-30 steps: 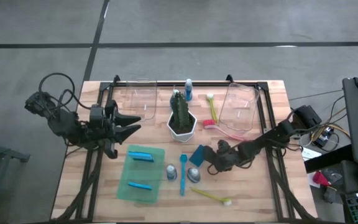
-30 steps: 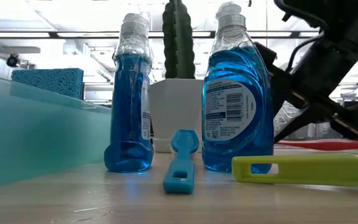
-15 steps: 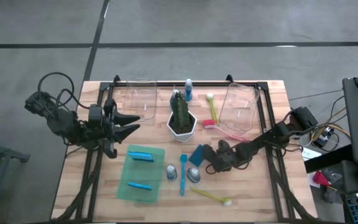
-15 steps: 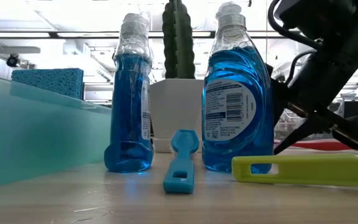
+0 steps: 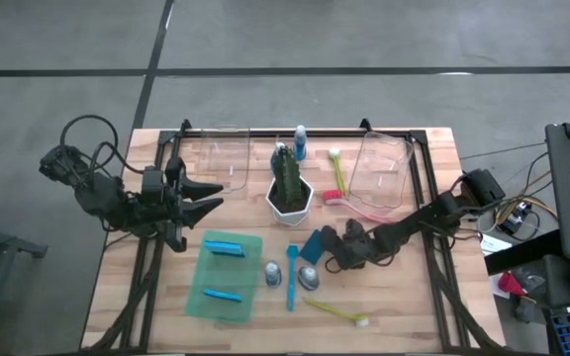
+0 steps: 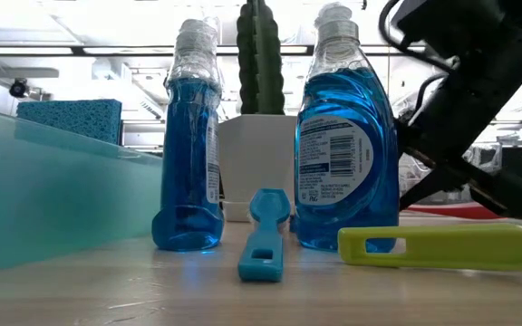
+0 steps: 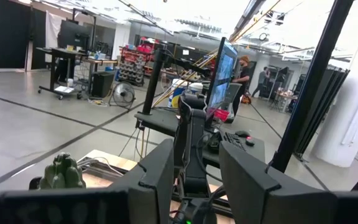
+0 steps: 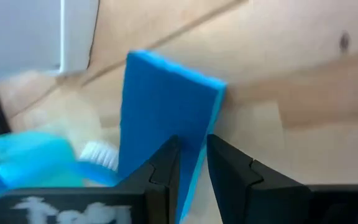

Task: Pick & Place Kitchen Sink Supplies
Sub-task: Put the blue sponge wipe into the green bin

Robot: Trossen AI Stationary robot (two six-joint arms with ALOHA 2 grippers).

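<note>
Near the desk's (image 5: 433, 297) middle, right gripper (image 8: 192, 163) fingers are part open around the flat blue rectangular sponge's (image 8: 160, 99) thin edge, which could easily slip, while left gripper (image 5: 206, 195) fingers wait apart.

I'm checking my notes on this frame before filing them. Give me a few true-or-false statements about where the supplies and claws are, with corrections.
1. The right claw is part open around a blue sponge's edge. True.
2. The left claw holds a bottle. False: it holds nothing, at the table's left.
3. Two blue sponges lie on the green tray. True.
4. The cactus stands in a clear bin. False: it stands in a white pot, between the bins.
5. A yellow brush lies near the table's front edge. True.
</note>
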